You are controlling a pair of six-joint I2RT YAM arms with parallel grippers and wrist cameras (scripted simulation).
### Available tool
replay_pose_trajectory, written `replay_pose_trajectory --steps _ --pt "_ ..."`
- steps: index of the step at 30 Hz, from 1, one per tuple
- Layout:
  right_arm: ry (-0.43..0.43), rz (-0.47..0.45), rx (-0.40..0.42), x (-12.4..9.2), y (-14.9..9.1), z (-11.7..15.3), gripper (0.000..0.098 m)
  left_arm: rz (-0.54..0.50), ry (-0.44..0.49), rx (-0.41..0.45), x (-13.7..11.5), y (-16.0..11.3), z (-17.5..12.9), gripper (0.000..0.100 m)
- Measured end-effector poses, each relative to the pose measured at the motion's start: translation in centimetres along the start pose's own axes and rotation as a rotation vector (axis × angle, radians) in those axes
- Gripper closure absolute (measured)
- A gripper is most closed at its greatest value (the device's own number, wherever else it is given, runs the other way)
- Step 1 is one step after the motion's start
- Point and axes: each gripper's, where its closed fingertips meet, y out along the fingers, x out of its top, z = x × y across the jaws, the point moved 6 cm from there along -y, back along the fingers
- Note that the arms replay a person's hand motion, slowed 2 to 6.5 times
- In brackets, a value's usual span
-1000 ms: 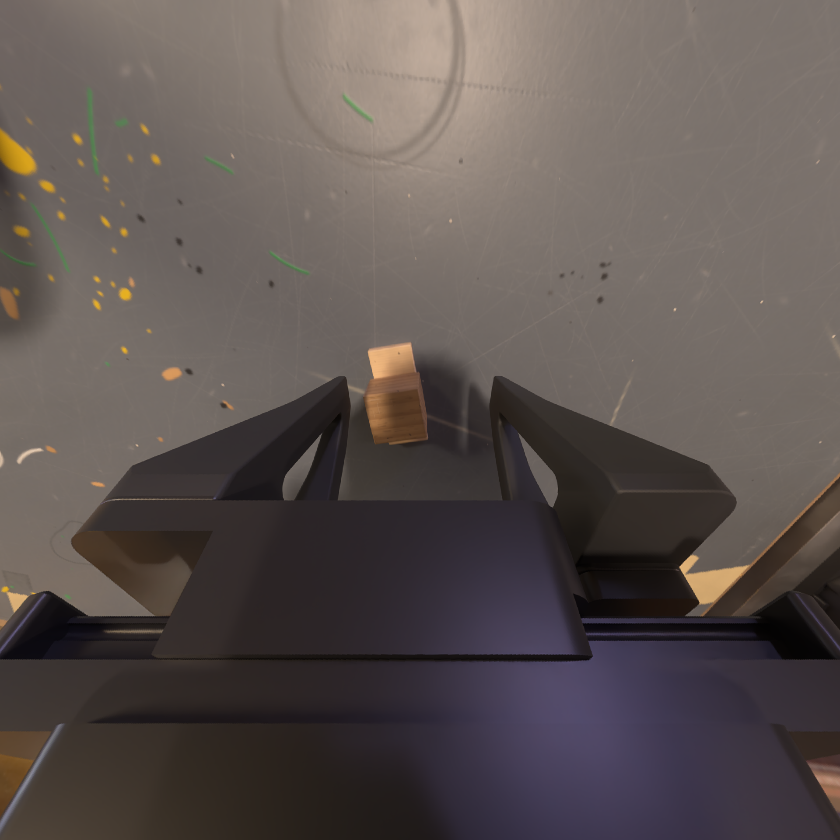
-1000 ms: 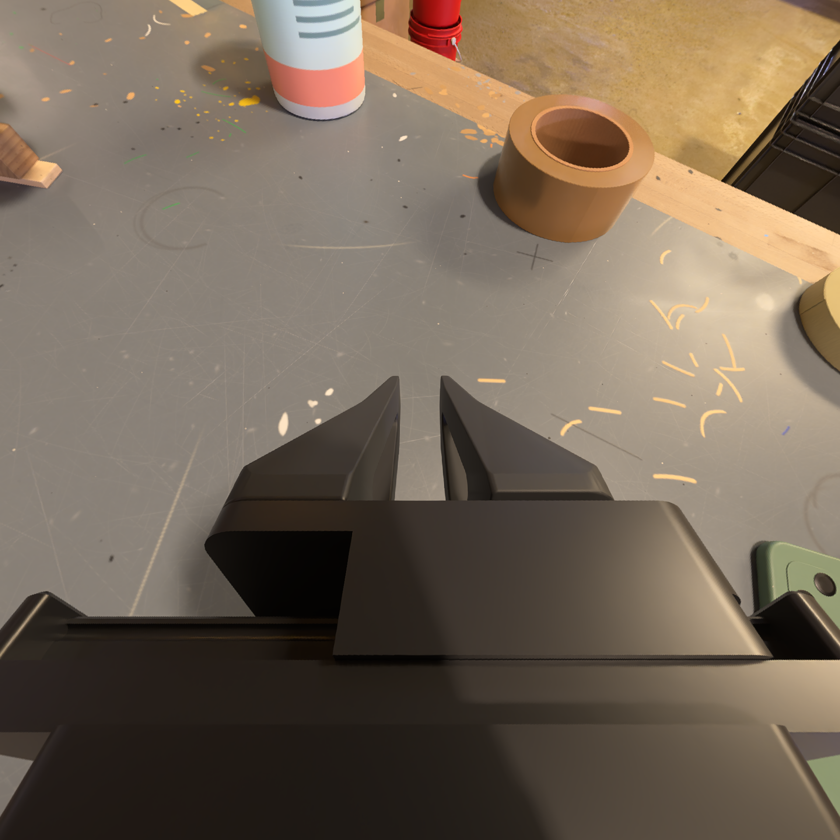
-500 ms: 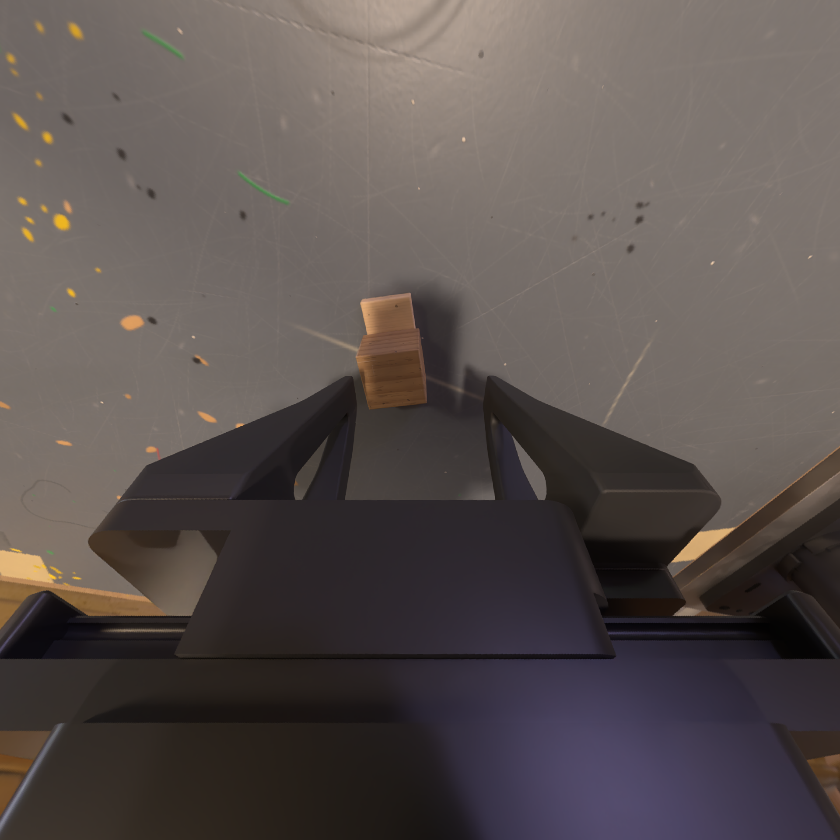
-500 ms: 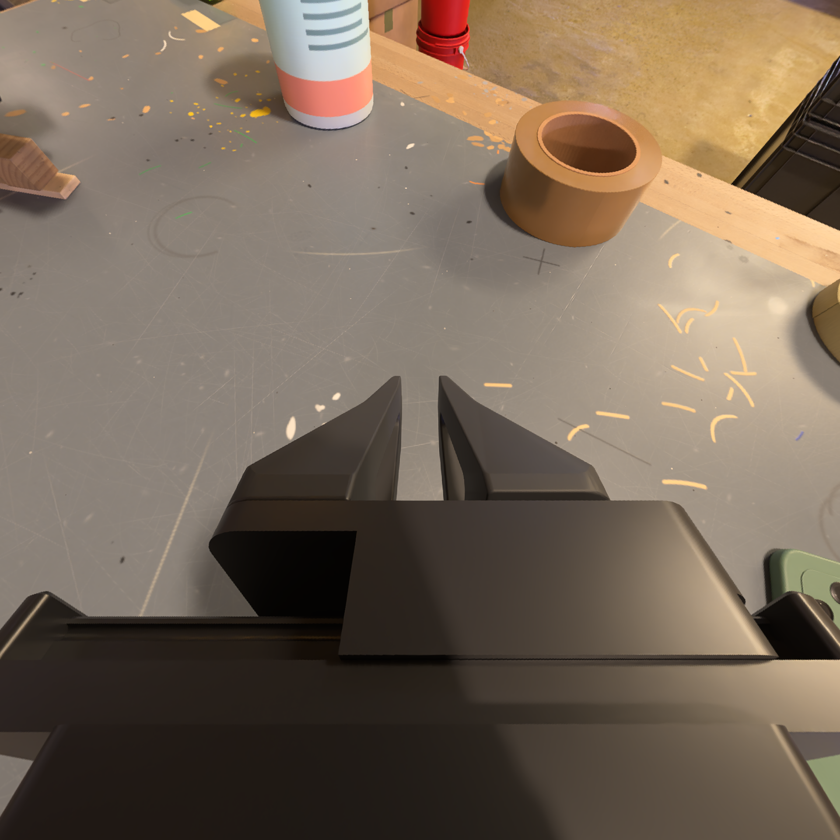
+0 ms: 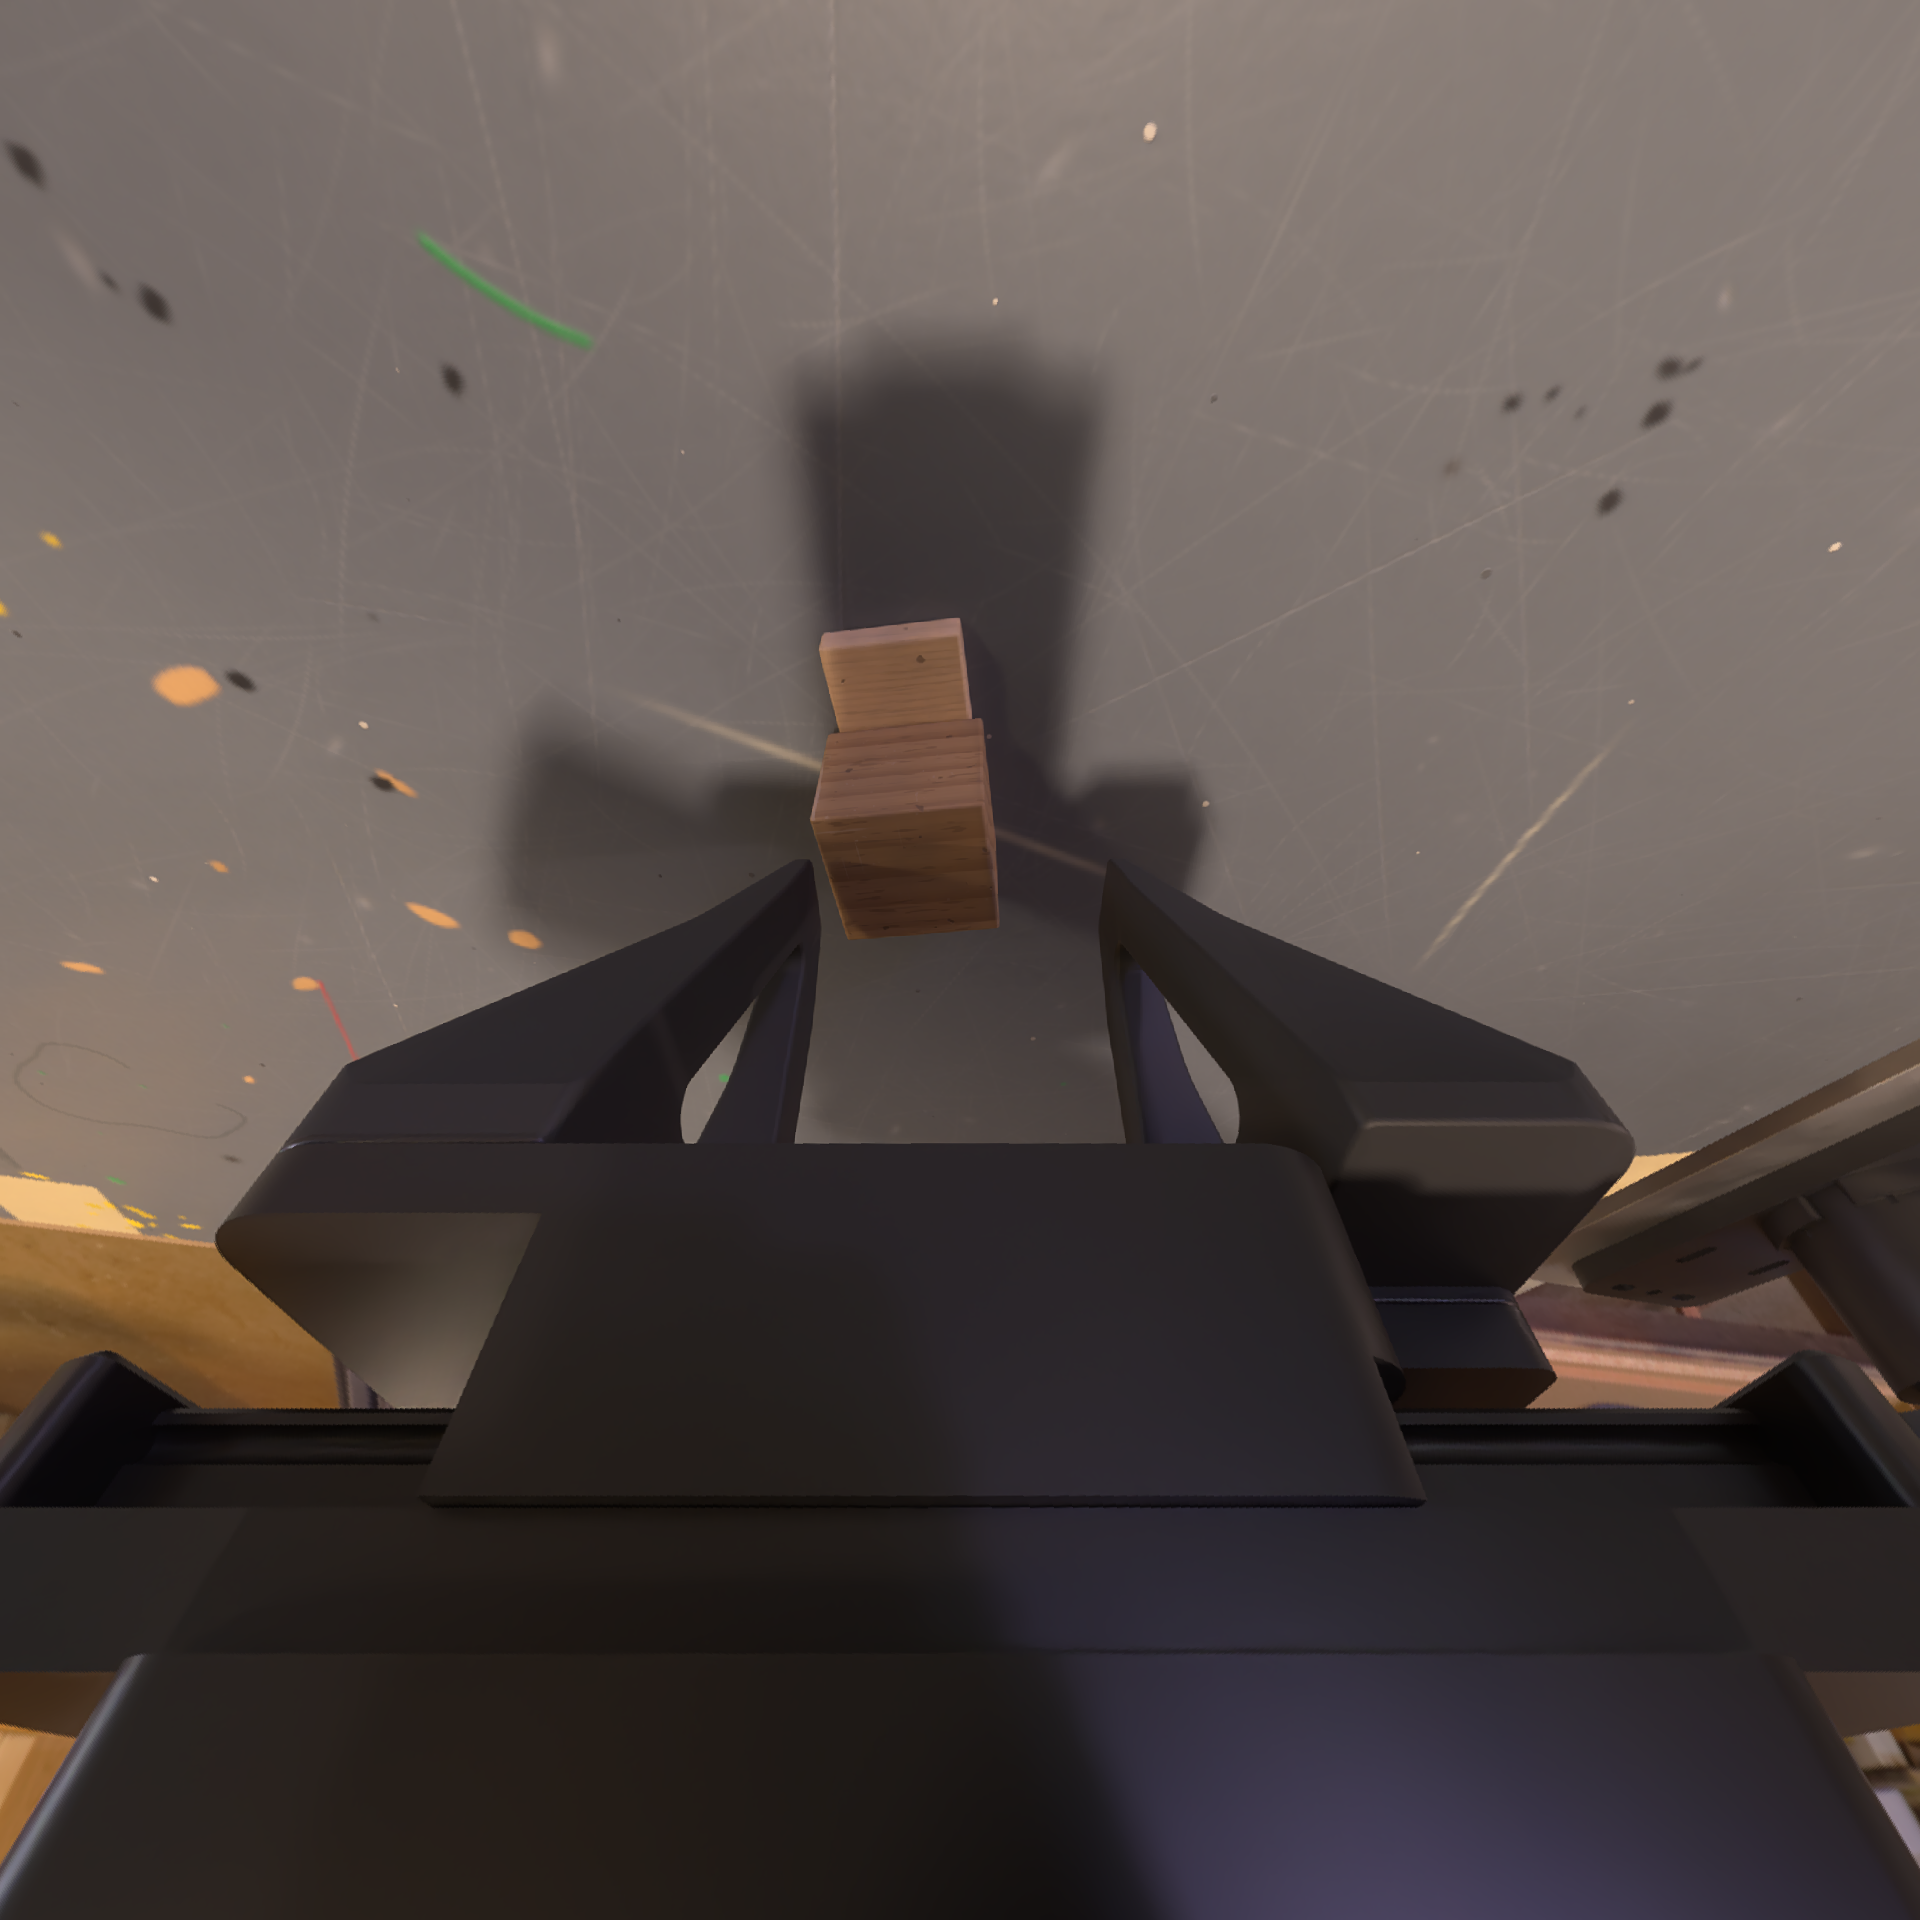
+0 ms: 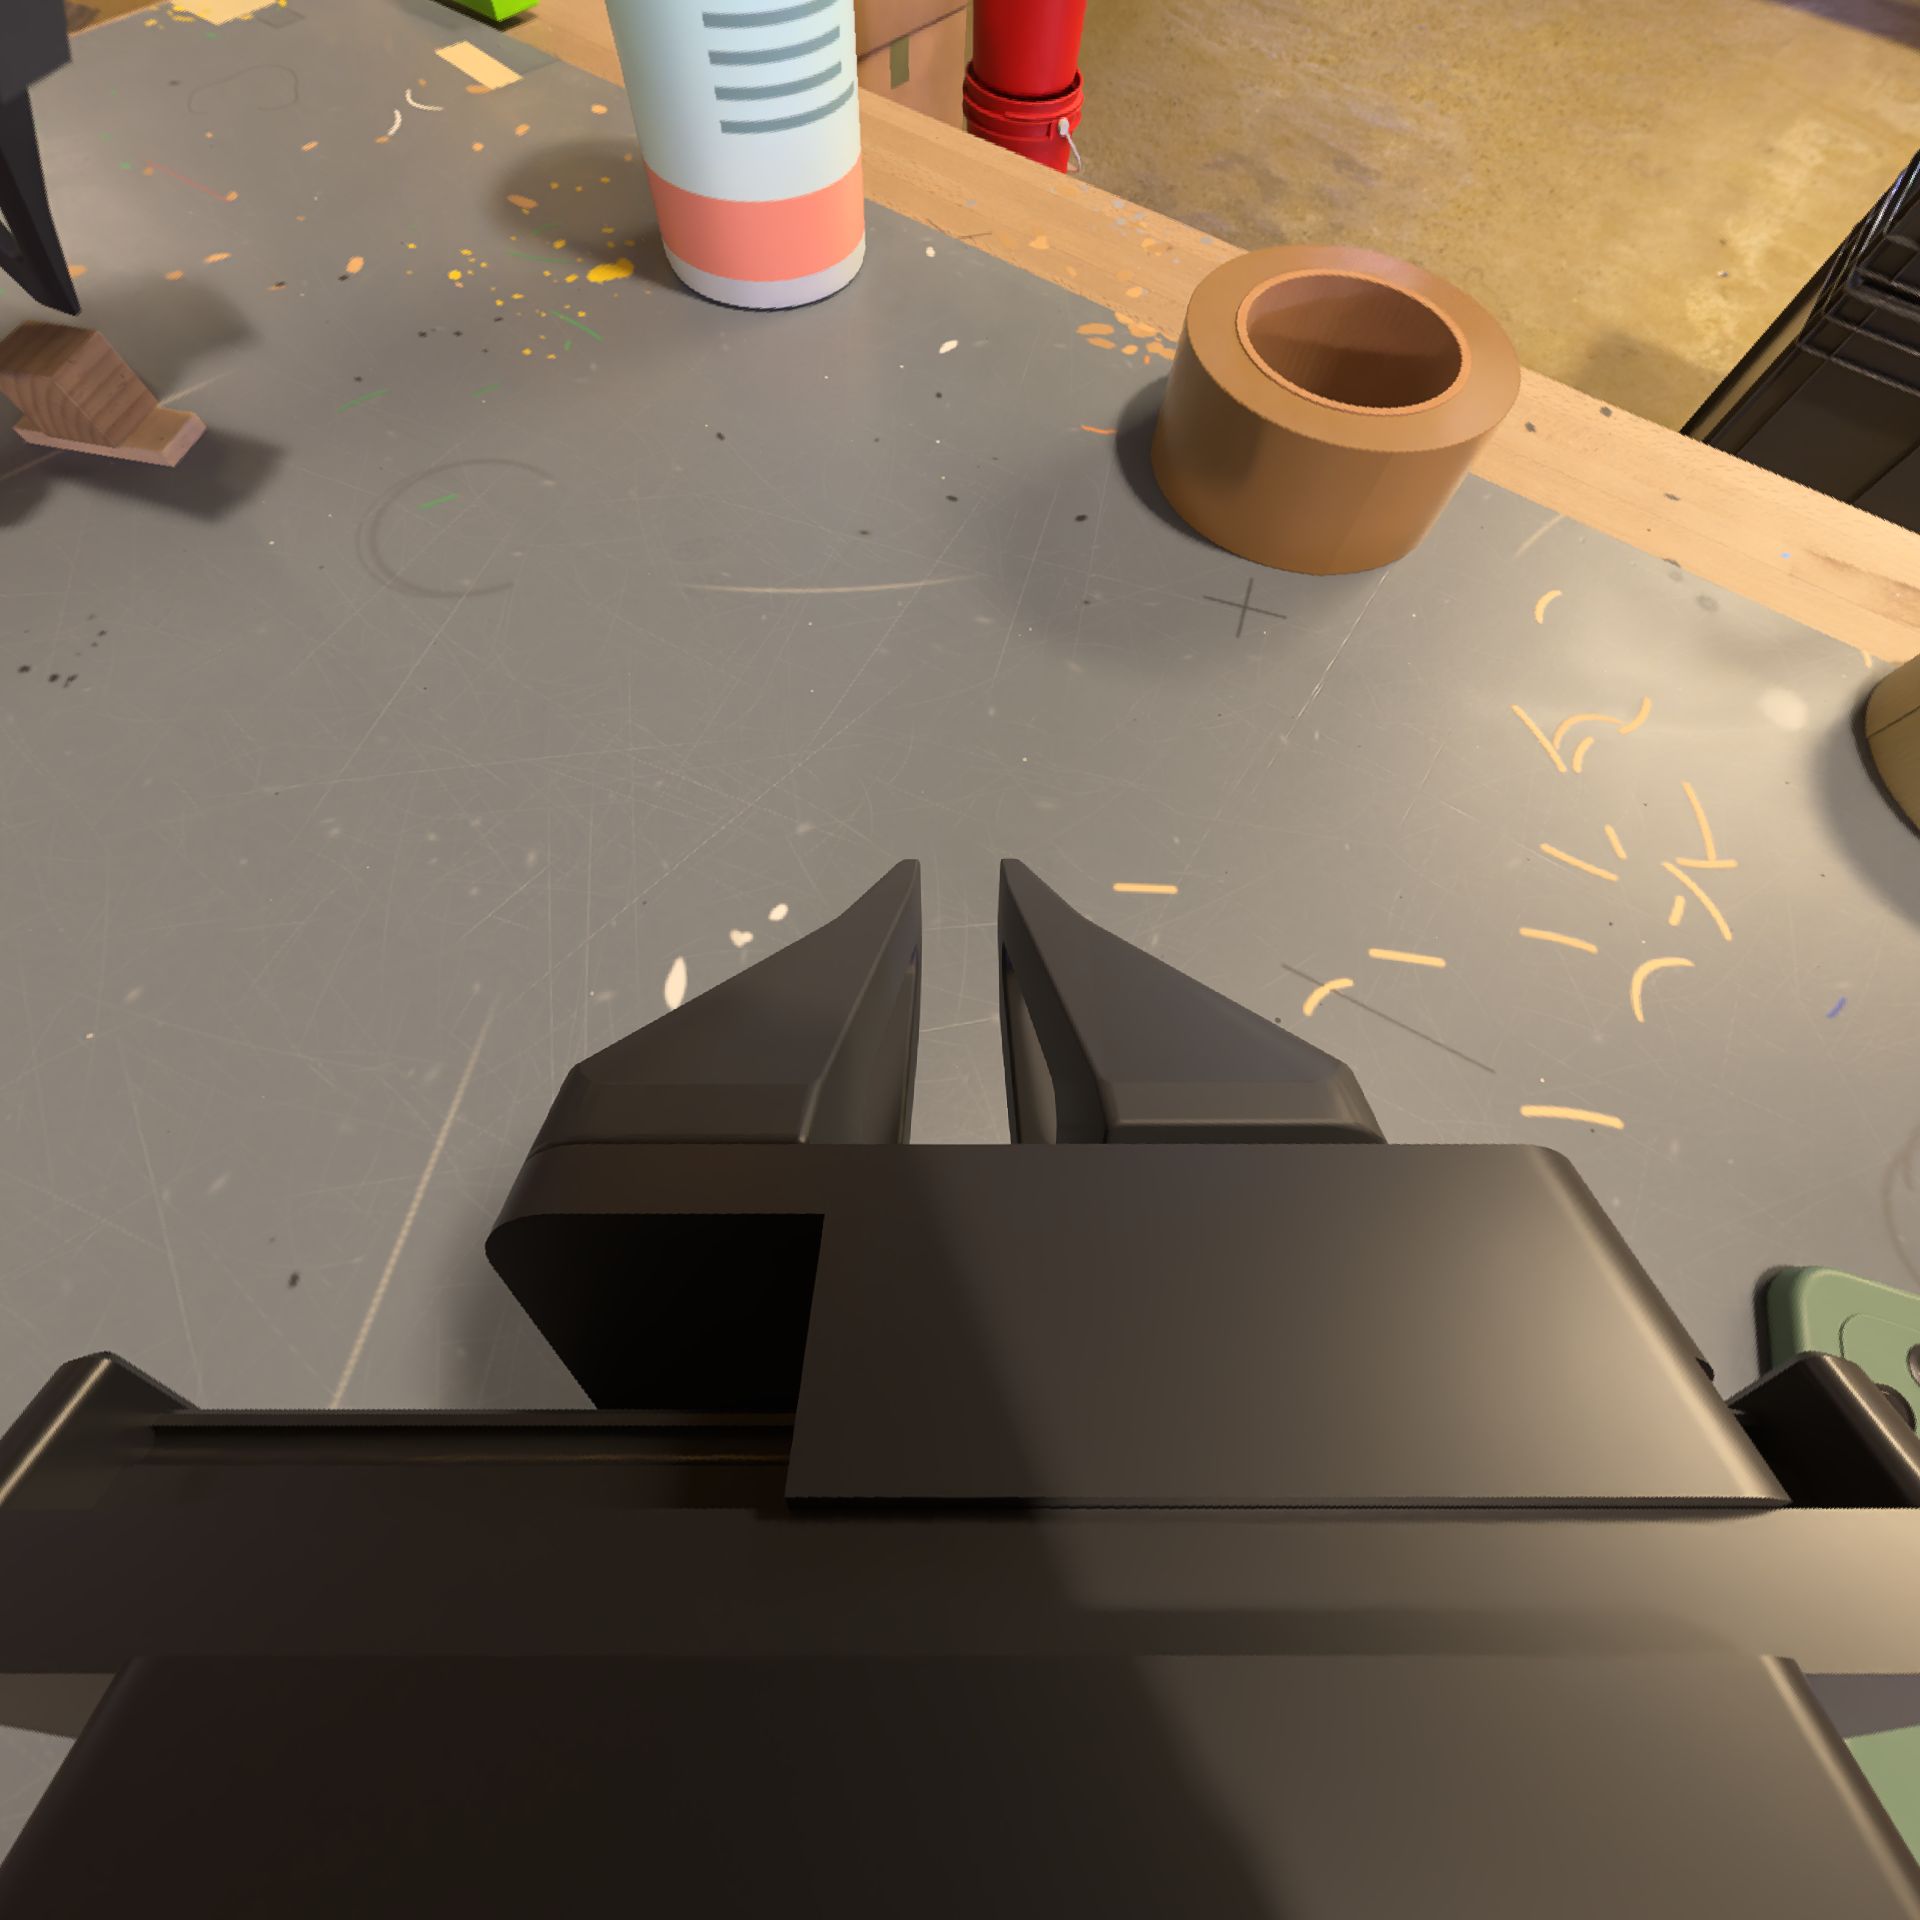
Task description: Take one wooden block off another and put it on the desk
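Note:
In the left wrist view a darker wooden cube sits on a paler wooden block on the grey desk. My left gripper is open and hangs just above the stack. The cube's near edge lies between the fingertips, closer to the left one, with no contact visible. In the right wrist view the same stack is at the far left, with a left finger above it. My right gripper is slightly open and empty over bare desk, far from the blocks.
A brown tape roll and a pale canister with a coral band stand near the desk's wooden edge. A green part and a tan object sit at the right. A metal bracket shows in the left wrist view.
My left gripper has come down toward the stacked blocks, which now look larger and sit at its fingertips. It stays open. The right wrist view has shifted slightly; the right gripper stays slightly open.

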Motion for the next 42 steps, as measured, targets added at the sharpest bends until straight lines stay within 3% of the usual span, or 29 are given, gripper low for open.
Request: replay_pose_trajectory --steps 9,26,36,42 --pt "0.002 -0.014 0.005 0.3 -0.2 0.0 0.0858 0.079 -0.031 -0.025 0.2 1.1 0.2 0.058" --pt "0.005 -0.029 0.006 0.6 -0.5 -0.2 0.0866 0.126 -0.070 -0.073 0.5 1.7 0.7 0.060" --pt "0.007 -0.034 0.010 0.7 -0.6 -0.2 0.0868 0.127 -0.089 -0.095 0.7 1.6 1.3 0.072" --pt "0.008 -0.038 0.010 0.8 -0.6 -0.3 0.0871 0.127 -0.092 -0.098 0.7 1.6 1.3 0.072"
